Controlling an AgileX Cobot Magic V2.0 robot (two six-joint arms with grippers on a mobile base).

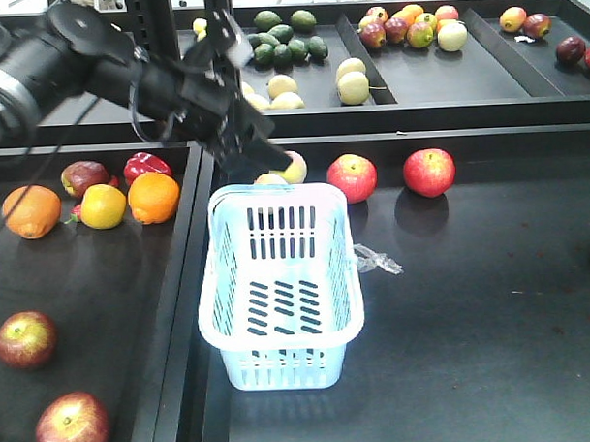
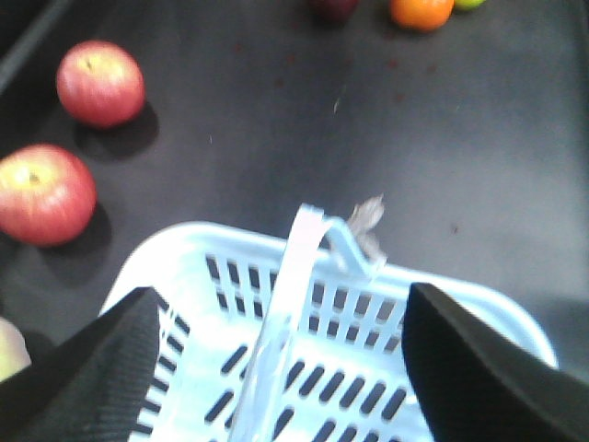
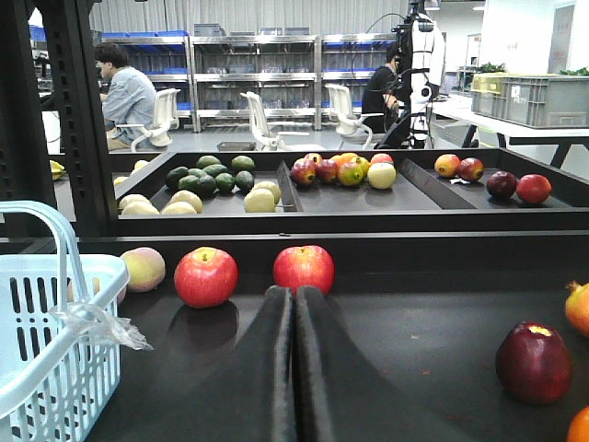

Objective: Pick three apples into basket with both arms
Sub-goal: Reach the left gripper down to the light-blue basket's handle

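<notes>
The left gripper [image 2: 281,293] fills the foot of its wrist view, fingers [image 2: 92,368] set wide apart with nothing held, hovering over the far rim of the basket [image 1: 212,282]. The right gripper [image 3: 294,293] lies low over the right tray [image 3: 414,322], fingers pressed together and empty, pointing toward one of two bright red apples [image 3: 304,267] just beyond the basket. Count: one basket, upright, holding no fruit; three streaky dark red apples [image 1: 72,428] in the left tray [image 1: 94,286], well apart from the basket, two toward the front and one at the back near two oranges [image 1: 154,197]. Assessment: the first pick is still to be made and no apple is secured. The next move calls for the left arm to leave the basket, descend open over an apple and close across its widest part; the right gripper must part its fingers before taking anything.
</notes>
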